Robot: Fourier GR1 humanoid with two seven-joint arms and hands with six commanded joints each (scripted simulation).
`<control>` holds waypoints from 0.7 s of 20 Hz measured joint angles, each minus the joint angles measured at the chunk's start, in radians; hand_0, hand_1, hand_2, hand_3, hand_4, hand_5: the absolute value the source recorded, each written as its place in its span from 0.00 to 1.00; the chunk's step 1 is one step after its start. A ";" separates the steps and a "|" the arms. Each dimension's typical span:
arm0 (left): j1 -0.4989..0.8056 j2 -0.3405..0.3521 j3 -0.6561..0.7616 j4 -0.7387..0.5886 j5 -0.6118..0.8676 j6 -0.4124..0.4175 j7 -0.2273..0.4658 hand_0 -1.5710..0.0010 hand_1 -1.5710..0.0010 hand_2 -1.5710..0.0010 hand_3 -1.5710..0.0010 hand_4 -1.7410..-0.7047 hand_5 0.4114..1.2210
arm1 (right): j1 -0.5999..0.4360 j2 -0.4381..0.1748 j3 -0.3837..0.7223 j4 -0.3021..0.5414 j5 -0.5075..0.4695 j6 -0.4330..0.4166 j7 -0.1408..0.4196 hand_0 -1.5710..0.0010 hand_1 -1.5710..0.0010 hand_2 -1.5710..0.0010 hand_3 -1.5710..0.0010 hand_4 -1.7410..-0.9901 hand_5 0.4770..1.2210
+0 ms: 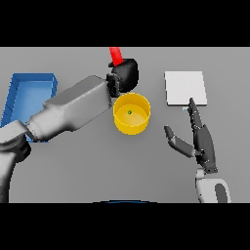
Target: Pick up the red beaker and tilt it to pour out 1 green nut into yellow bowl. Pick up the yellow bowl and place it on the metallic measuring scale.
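Note:
The yellow bowl point(132, 114) stands on the table at centre, with one green nut point(129, 112) lying inside it. Just behind the bowl my left hand point(126, 74) is shut on the red beaker point(115, 55), of which only the upper part shows above the hand; the beaker leans slightly to the left. The metallic measuring scale point(185, 88) is a pale square plate to the right of the bowl. My right hand point(200, 139) is open, fingers straight, in front of the scale, fingertips at its near edge, touching neither the bowl.
A blue tray point(29, 93) sits at the far left, partly covered by my left forearm point(73, 107). The forearm crosses the table diagonally toward the bowl.

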 measured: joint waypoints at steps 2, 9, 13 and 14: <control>-0.047 -0.006 -0.023 0.002 -0.031 0.009 -0.028 0.00 0.00 0.00 0.00 0.01 1.00 | 0.002 0.001 0.002 -0.006 0.011 -0.008 0.002 1.00 1.00 1.00 1.00 0.80 0.13; -0.281 0.061 0.104 0.148 -0.010 0.059 -0.060 0.00 0.00 0.00 0.00 0.02 1.00 | -0.014 0.012 0.006 0.018 0.011 -0.011 -0.001 1.00 1.00 1.00 1.00 0.82 0.10; -0.381 0.106 0.311 0.313 0.116 0.027 0.019 0.00 0.00 0.00 0.03 0.01 1.00 | -0.027 0.002 0.003 0.019 -0.008 0.011 -0.006 1.00 1.00 1.00 1.00 0.85 0.13; -0.383 0.132 0.405 0.356 0.191 -0.001 0.062 0.00 0.00 0.00 0.04 0.01 1.00 | -0.034 -0.003 0.001 0.024 -0.013 0.016 -0.013 1.00 1.00 1.00 1.00 0.85 0.13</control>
